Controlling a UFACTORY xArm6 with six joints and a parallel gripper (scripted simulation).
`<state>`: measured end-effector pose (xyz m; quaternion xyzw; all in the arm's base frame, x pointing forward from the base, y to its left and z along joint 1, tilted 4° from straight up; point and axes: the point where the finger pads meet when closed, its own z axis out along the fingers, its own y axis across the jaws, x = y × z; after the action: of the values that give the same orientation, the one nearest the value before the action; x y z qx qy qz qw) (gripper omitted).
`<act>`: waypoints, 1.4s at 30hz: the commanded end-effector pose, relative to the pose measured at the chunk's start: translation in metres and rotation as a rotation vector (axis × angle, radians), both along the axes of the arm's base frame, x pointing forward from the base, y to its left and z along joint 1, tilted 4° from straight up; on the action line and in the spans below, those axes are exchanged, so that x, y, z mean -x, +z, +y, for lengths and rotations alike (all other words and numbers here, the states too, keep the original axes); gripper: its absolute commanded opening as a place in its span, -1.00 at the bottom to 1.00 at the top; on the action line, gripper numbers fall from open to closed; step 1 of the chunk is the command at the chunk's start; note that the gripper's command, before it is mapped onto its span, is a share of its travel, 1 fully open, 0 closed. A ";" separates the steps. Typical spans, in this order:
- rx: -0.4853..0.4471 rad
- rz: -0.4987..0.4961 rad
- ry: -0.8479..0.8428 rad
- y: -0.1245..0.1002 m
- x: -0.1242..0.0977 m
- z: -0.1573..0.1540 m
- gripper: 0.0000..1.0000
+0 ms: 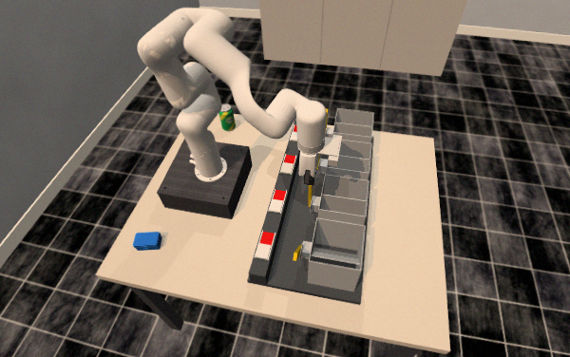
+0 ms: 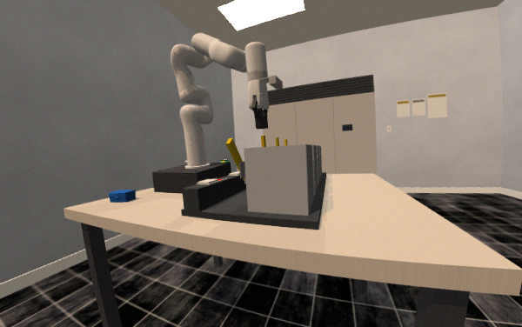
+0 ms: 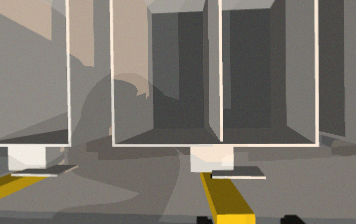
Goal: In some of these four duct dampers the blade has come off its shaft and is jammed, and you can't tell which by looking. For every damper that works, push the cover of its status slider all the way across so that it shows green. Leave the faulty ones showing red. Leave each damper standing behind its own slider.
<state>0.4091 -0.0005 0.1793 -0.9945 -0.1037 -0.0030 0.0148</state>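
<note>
Four grey duct dampers stand in a row on a dark base point(image 1: 304, 223); the nearest point(image 1: 337, 252) has its yellow lever point(image 1: 297, 252) tilted. In front runs a row of status sliders, each showing red beside a white cover, for example the nearest point(image 1: 267, 238) and the second point(image 1: 279, 195). My gripper point(image 1: 308, 179) hangs above the second damper's point(image 1: 344, 197) upright yellow lever point(image 1: 310, 195), partly open and empty. In the side view the gripper point(image 2: 261, 119) is clear above the lever top point(image 2: 263, 140). In the wrist view the lever point(image 3: 227, 200) lies between my fingertips.
A blue box point(image 1: 147, 240) lies at the table's near left. A green can point(image 1: 227, 117) stands behind the arm's black pedestal point(image 1: 206, 180). Cabinets stand behind the table.
</note>
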 end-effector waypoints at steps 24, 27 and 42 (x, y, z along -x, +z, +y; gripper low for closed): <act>0.000 -0.005 0.000 -0.009 -0.001 0.000 -0.22; 0.000 -0.005 0.000 -0.015 -0.001 0.000 -0.22; 0.000 -0.005 0.000 -0.044 -0.002 0.001 -0.22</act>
<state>0.4094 0.0004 0.1396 -0.9945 -0.1035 -0.0031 0.0149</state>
